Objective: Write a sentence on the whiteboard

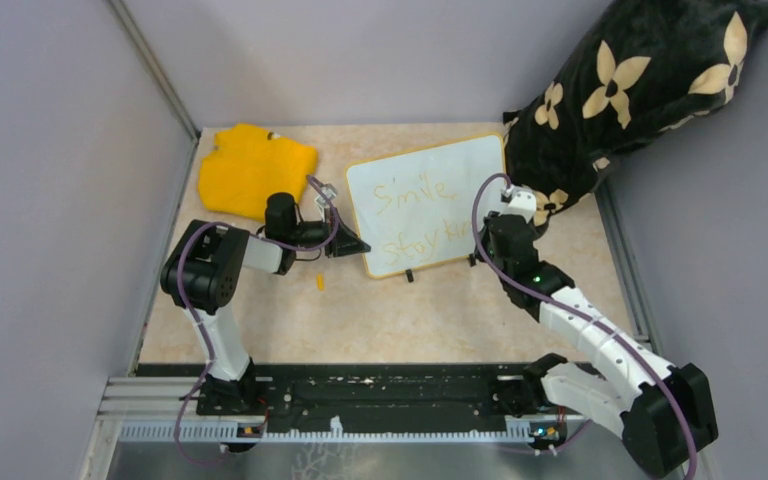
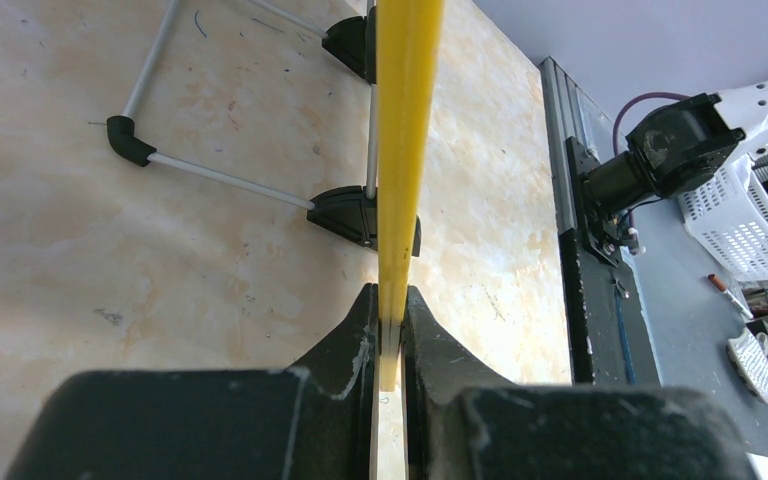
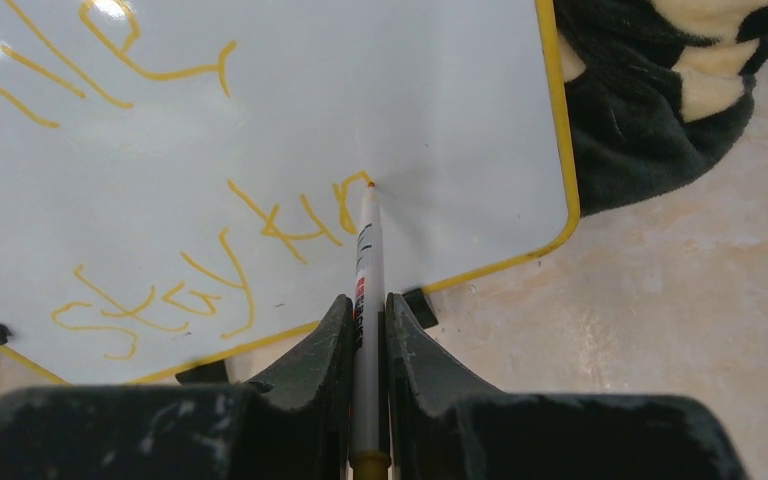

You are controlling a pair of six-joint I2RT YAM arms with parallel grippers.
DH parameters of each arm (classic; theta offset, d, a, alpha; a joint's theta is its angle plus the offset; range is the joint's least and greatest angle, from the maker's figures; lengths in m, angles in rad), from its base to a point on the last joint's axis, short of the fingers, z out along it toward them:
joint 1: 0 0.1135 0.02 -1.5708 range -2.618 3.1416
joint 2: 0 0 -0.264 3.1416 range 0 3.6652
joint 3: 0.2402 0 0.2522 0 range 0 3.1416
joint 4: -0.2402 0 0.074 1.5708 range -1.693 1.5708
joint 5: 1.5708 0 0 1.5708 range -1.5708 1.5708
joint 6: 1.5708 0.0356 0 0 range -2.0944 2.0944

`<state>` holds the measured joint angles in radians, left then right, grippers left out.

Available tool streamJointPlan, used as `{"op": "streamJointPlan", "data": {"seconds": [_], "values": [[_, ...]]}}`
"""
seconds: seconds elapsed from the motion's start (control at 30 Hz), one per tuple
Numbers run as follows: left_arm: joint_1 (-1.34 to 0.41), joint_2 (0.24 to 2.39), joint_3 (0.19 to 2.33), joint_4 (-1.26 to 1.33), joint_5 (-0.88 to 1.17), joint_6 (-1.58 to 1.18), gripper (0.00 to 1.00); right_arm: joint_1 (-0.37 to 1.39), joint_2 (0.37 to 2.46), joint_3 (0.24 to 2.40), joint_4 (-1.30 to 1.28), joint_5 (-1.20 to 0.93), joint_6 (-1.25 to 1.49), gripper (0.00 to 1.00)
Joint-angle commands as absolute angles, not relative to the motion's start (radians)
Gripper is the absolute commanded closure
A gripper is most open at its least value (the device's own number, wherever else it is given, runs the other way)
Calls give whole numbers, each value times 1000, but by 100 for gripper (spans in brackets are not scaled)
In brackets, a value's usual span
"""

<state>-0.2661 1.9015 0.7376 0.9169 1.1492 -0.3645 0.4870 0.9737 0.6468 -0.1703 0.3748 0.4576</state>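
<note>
The whiteboard (image 1: 425, 200) stands tilted on two black clip feet at the table's middle. Its yellow rim (image 2: 405, 150) is seen edge-on in the left wrist view. My left gripper (image 1: 352, 245) is shut on the board's lower left edge (image 2: 392, 330). The sentence (image 1: 415, 210) reads "Smile" above "Stay ki" plus an unfinished "n", in yellow-orange. My right gripper (image 3: 365, 310) is shut on a grey marker (image 3: 366, 260). Its tip touches the board (image 3: 440, 120) at the last stroke of the second line.
A yellow cloth (image 1: 255, 168) lies at the back left. A black flowered pillow (image 1: 625, 90) leans at the back right, close to the board's right edge. A small yellow marker cap (image 1: 320, 282) lies on the table in front of the left gripper.
</note>
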Motion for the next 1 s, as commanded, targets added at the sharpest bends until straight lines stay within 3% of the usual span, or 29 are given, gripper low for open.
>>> {"op": "streamJointPlan", "data": {"seconds": [0.0,0.33,0.97], "values": [[-267,1915,738,844,1102,-347,100,478,941,620,-158,381,473,100],[-268,1916,739,842,1102,-347,100,478,924,596,-166,376,486,100],[-268,1916,738,830,1102,-337,100,478,841,755,-271,396,442,100]]}}
